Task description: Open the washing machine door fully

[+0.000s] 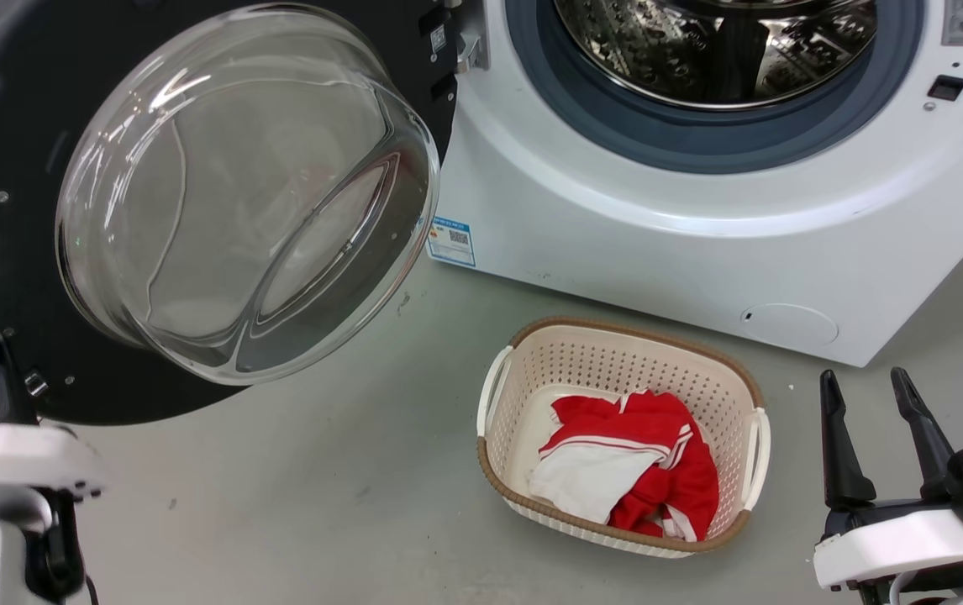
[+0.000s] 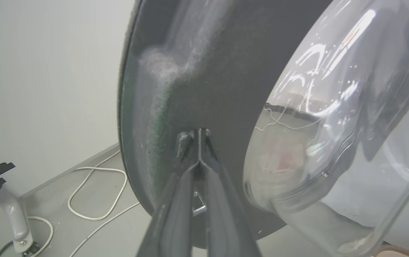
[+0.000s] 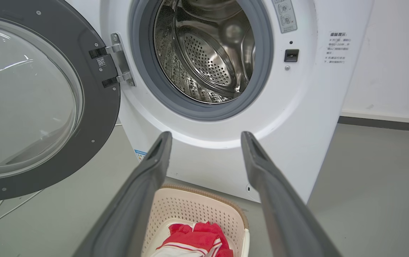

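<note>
The washing machine door (image 1: 246,193) hangs swung well out, left of the washing machine (image 1: 616,235); the left pincer (image 2: 199,135), fingers pressed together on nothing, sets its tips against the door's black inner face; the right pincer (image 1: 862,378) stands wide; the step in hand looks like the last outward push, which calls for steady pressure following the hinge's arc.

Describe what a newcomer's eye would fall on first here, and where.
The washing machine door, black with a bulging glass bowl, stands open at the left, the shut left pincer tipped against its inner face. Right of it gapes the washing machine with its steel drum. On the floor in front sits a cream basket holding a red and white garment, the open right pincer to its right.
</note>
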Controlling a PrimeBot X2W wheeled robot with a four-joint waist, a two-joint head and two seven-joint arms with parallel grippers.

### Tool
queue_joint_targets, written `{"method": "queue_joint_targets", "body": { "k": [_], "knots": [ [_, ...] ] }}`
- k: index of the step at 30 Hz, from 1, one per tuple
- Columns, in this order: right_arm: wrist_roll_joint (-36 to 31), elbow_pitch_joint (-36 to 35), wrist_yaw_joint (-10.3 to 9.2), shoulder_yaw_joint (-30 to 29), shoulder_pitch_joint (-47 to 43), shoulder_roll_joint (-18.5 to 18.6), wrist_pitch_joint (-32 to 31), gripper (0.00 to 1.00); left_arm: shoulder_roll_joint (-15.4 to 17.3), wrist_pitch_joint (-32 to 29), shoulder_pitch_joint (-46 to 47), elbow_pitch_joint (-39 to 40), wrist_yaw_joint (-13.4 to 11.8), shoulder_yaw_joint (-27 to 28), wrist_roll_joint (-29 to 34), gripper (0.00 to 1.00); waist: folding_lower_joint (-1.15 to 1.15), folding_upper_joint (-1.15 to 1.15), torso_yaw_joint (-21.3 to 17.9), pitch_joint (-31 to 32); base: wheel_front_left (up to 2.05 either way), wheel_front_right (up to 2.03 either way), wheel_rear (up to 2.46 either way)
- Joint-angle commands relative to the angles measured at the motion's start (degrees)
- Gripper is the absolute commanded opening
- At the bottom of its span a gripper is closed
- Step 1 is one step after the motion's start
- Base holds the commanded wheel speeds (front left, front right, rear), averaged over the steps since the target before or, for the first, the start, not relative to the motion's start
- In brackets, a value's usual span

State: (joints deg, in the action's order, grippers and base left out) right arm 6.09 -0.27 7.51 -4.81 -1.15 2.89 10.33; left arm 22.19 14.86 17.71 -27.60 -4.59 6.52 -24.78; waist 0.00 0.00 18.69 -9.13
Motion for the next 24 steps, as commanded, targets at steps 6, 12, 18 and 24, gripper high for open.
{"method": "queue_joint_targets", "body": {
  "k": [6,12,18,24],
  "knots": [
    [1.79,1.55,-0.04,0.52,-0.23,-0.06,1.22,1.00,-5.14,0.41,-10.22,11.48,-1.88,1.84,3.97,0.00,0.00,0.00,-1.84,2.72,0.00,0.00,0.00],
    [2.11,2.37,-0.04,1.24,-0.47,-0.06,1.61,1.00,-10.98,0.38,-17.63,21.69,-1.85,0.43,8.35,0.00,0.00,0.00,-3.70,3.97,0.00,0.00,0.00],
    [1.90,2.47,-0.04,1.61,-0.79,-0.06,1.71,1.00,-13.43,0.33,-20.25,25.76,0.63,-0.89,11.21,1.00,0.00,0.00,-6.08,5.16,0.00,0.00,0.00],
    [1.84,1.79,-0.04,1.63,-0.97,-0.06,1.39,1.00,-14.55,0.33,-21.04,27.61,2.00,-3.43,14.70,1.00,0.00,0.00,-8.70,6.10,0.00,0.00,0.00]
  ]
}}
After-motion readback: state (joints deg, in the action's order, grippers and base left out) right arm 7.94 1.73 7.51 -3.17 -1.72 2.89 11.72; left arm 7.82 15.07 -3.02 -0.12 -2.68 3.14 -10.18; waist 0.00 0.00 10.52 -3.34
